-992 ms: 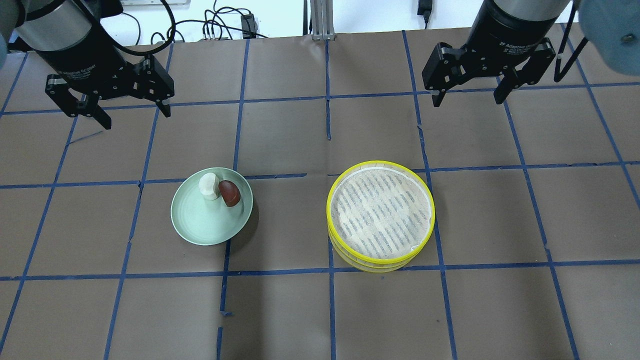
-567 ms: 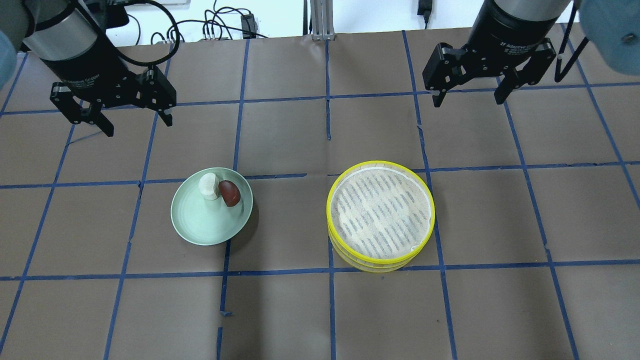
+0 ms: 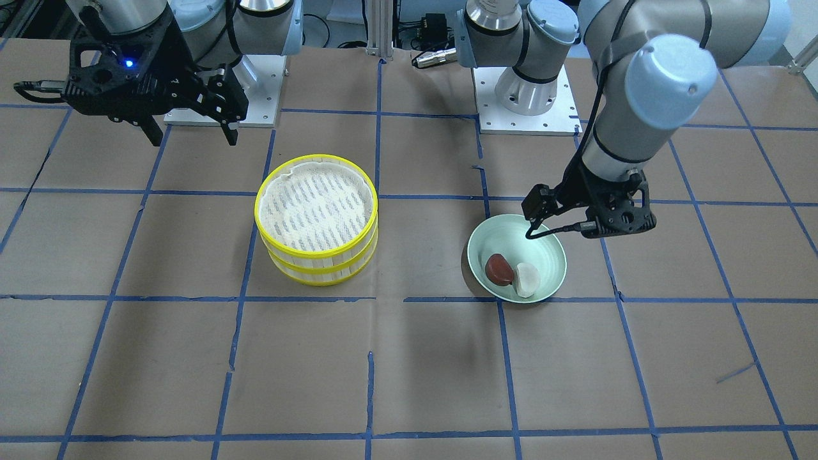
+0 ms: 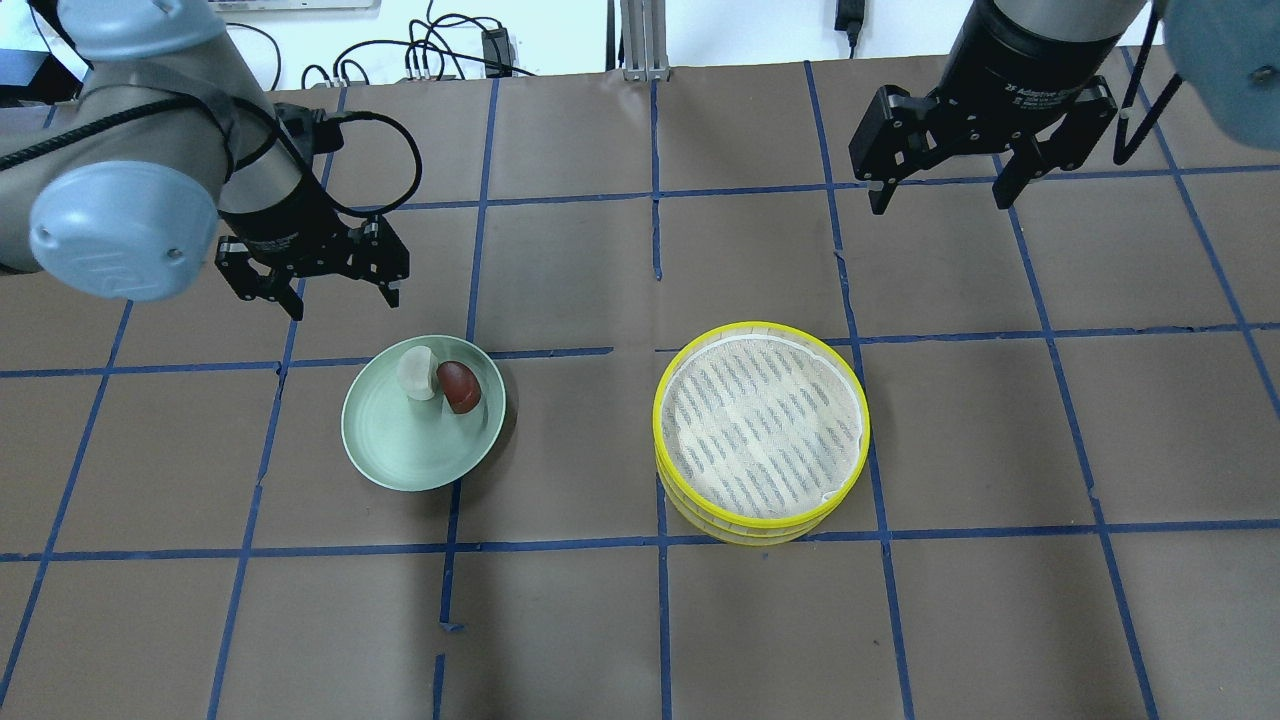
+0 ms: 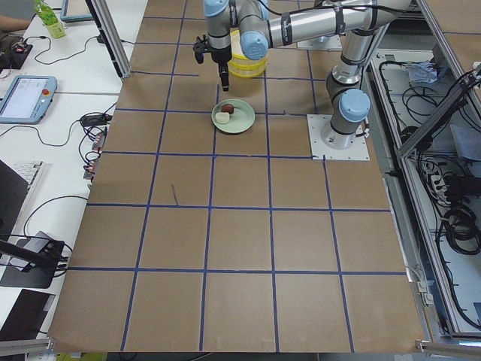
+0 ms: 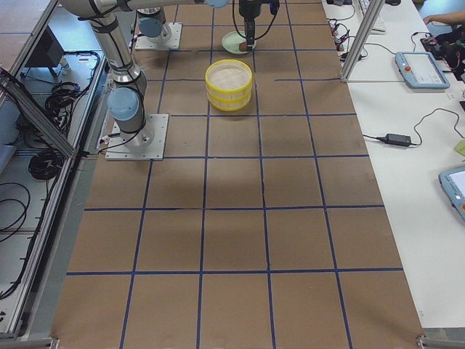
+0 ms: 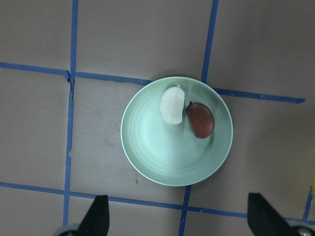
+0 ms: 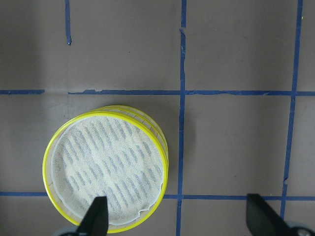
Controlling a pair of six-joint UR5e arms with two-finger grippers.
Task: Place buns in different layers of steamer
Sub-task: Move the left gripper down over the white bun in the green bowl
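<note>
The white bun (image 4: 417,372) and the dark reddish-brown bun (image 4: 459,387) lie side by side, touching, on a pale green plate (image 4: 390,460). My left gripper (image 4: 343,303) is open and empty, just behind the plate and above it. In the left wrist view the white bun (image 7: 171,105) and the brown bun (image 7: 201,119) lie ahead of the open fingers. The steamer (image 4: 668,480) stands to the right with its two layers stacked; the top liner (image 4: 760,420) is bare. My right gripper (image 4: 940,200) is open and empty, high behind the steamer (image 8: 106,172).
The table is brown paper with a blue tape grid. Both arm bases (image 3: 524,96) stand at the robot's edge. Cables lie beyond the far edge (image 4: 430,55). An open stretch of table lies between the plate and the steamer (image 3: 313,255).
My left arm has come down toward the plate, and its open gripper now hangs just behind it. The right gripper has hardly moved. Buns and steamer are unmoved.
</note>
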